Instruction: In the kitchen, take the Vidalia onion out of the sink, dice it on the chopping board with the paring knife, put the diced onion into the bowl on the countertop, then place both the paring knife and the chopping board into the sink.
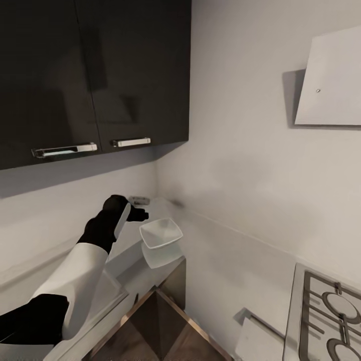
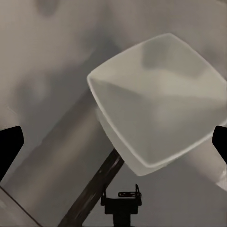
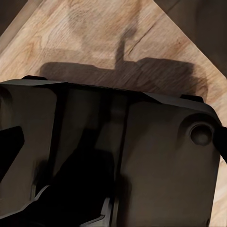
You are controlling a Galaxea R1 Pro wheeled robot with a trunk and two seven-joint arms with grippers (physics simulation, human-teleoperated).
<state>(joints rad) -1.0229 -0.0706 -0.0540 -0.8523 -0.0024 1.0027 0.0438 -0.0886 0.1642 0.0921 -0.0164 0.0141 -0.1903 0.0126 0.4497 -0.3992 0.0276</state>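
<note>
Here, in the head view, the left gripper (image 1: 140,214) reaches out at about ten o'clock from the bowl (image 1: 160,233), just beside its rim. The bowl, white and square, sits on the grey countertop (image 1: 150,273) near the wall corner, under dark wall cabinets (image 1: 95,75). In the left wrist view the fingertips (image 2: 10,142) stand wide apart, bowl between them. The right gripper's jaw state I cannot tell; its camera faces a dark robot body (image 3: 142,161) over a wooden floor (image 3: 94,38).
</note>
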